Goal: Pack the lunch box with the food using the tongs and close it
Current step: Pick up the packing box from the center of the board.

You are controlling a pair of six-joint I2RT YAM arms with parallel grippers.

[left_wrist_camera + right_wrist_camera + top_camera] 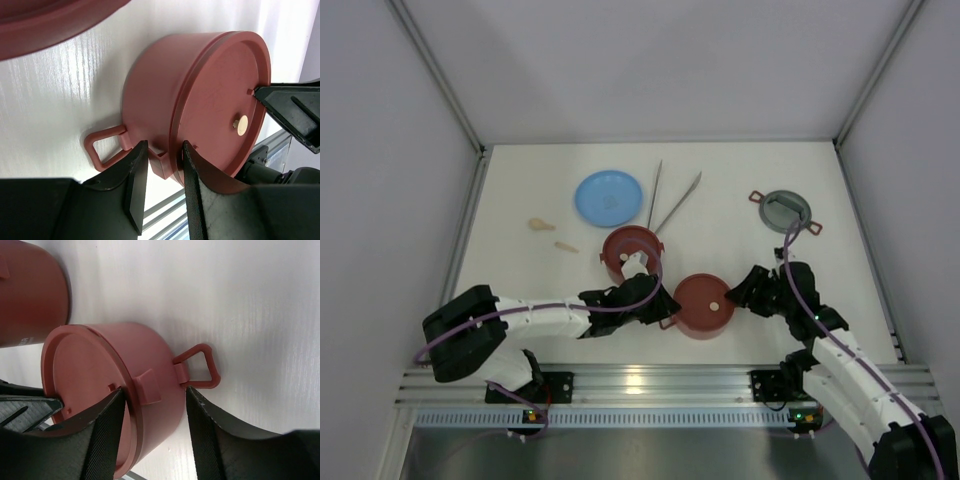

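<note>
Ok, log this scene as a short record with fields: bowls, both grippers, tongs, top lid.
lidded bowl: maroon lid on, sits between the two grippers
open bowl: uncovered, just behind the lidded bowl
left gripper: clamped on the lidded bowl's rim
right gripper: jaws apart, straddling the opposite side lug, not gripping
tongs: lying untouched beside the blue plate
top lid: set apart, far right

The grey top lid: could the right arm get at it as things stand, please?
Probably yes: the grey top lid lies uncovered just beyond the right gripper, on that arm's own side, with nothing between them.
</note>
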